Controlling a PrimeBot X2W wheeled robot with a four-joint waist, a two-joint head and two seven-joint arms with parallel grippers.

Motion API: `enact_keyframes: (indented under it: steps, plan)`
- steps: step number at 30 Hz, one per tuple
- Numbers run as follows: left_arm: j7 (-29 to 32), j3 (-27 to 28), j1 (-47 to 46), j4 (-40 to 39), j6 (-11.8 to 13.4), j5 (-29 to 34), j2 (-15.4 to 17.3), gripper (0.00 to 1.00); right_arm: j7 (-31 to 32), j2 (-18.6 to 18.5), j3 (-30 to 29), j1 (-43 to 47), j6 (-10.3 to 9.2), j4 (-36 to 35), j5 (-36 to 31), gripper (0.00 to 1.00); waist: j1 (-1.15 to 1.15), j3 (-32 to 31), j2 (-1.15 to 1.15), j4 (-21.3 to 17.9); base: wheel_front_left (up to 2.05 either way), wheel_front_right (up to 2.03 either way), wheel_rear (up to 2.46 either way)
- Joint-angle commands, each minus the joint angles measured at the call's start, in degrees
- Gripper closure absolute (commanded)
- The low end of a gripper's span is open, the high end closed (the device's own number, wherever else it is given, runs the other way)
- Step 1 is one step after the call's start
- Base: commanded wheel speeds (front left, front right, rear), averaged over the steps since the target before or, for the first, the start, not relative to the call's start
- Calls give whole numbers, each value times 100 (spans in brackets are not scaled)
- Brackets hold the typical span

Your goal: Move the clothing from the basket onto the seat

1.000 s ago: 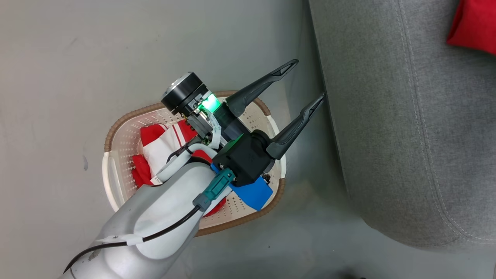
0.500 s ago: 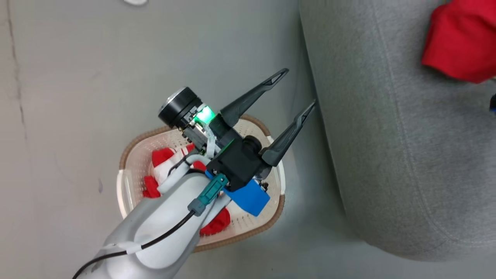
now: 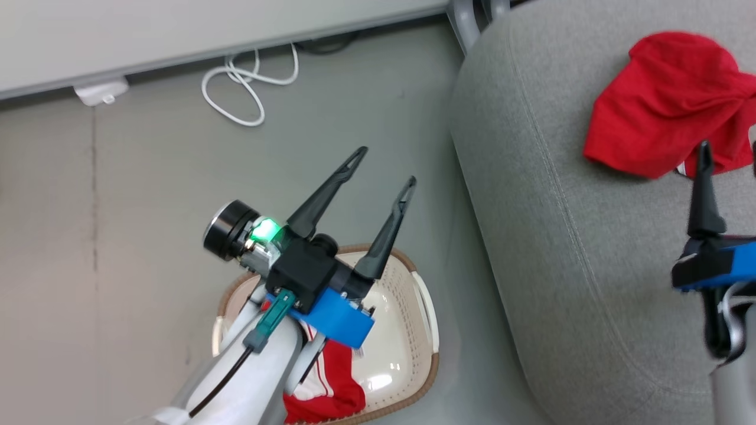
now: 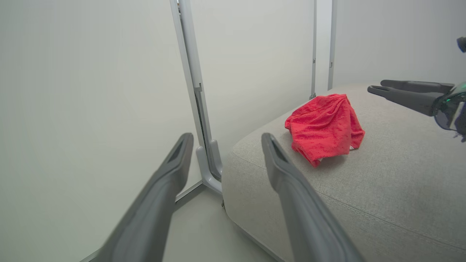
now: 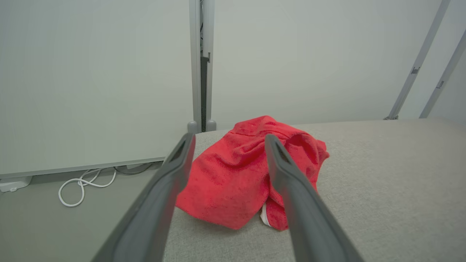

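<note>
The left forearm [image 3: 271,366] lies right across the basket [image 3: 413,319], blotting out its left half; the garment in the basket [image 3: 325,391] peeks out beneath, clipped by the bottom edge. Over on the right, the right end effector [image 3: 728,153] is smeared with blur: one finger [image 3: 703,195] shows, its partner sliced off by the border. The garment on the seat [image 3: 661,106] runs off that same edge, and so does the seat [image 3: 561,236]. In the right wrist view a white scrap [image 5: 263,214] pokes from under the red, too little showing to tell what.
</note>
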Motion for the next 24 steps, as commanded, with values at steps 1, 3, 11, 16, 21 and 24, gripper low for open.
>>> enact_keyframes:
  steps: [1, 3, 11, 16, 21, 24]
  plan:
    - [-16, 180, 206, -14, 55, -46, 24, 0, -3, 132, 161, 255, 1, -243, 62, 0, 2, -206, 0, 56, 0, 0, 0]
    - [-16, 342, 366, -7, 93, -73, 18, 0, -3, 238, 253, 411, 1, -459, 167, 0, 2, -343, 0, 190, 0, 0, 0]
    - [-16, 988, 906, 5, 192, -130, -31, 0, -3, 419, 732, 860, 2, -885, 182, 0, 2, -766, 0, 703, 0, 0, 0]
    - [-16, 1486, 1319, 53, 223, -148, -33, 0, -3, 539, 1032, 1132, 1, -1037, 114, 0, 2, -1059, 0, 972, 0, 0, 0]
    - [-16, 1951, 1710, 58, 242, -115, -36, 0, -3, 638, 1229, 1436, 1, -1179, 47, 0, 2, -1330, 0, 1108, 0, 0, 0]
    - [-16, 2183, 1901, 21, 211, -73, -52, 0, -3, 676, 1269, 1621, 1, -1302, -4, 0, 2, -1438, 0, 1162, 0, 0, 0]
